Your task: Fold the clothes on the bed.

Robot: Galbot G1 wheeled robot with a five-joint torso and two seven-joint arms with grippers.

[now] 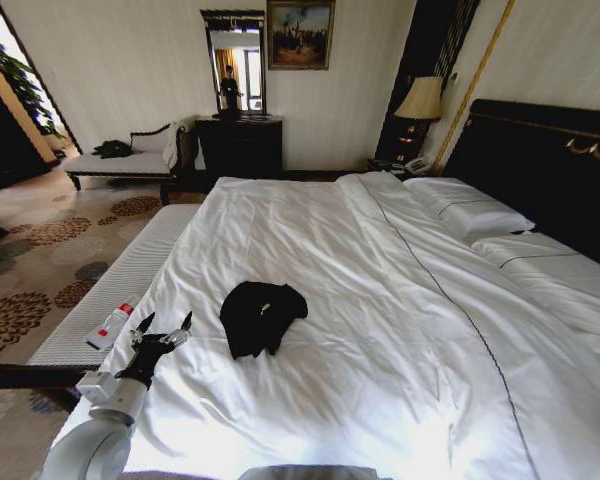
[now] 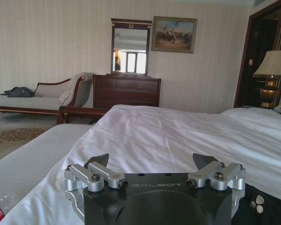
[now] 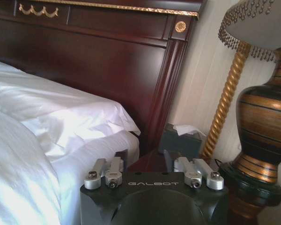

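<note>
The clothes [image 1: 262,315] are one black T-shirt, lying crumpled in a heap on the white duvet of the bed [image 1: 380,300], toward its near left side. My left gripper [image 1: 163,326] hovers over the duvet's left edge, a short way left of the shirt, open and holding nothing. From the left wrist camera, the left gripper [image 2: 152,161] has its fingers spread wide, with a corner of the black shirt [image 2: 271,208] just beside it. My right gripper [image 3: 144,158] is by the dark headboard [image 3: 98,61] and a pillow [image 3: 61,112], its fingers apart with nothing between them.
A narrow white bench [image 1: 110,285] runs along the bed's left side with a red-and-white bottle [image 1: 111,325] on it. Pillows [image 1: 470,212] lie at the head end. A lamp [image 3: 264,108] and tissue box [image 3: 180,138] stand on the nightstand. A dresser [image 1: 240,146] and chaise [image 1: 120,160] line the far wall.
</note>
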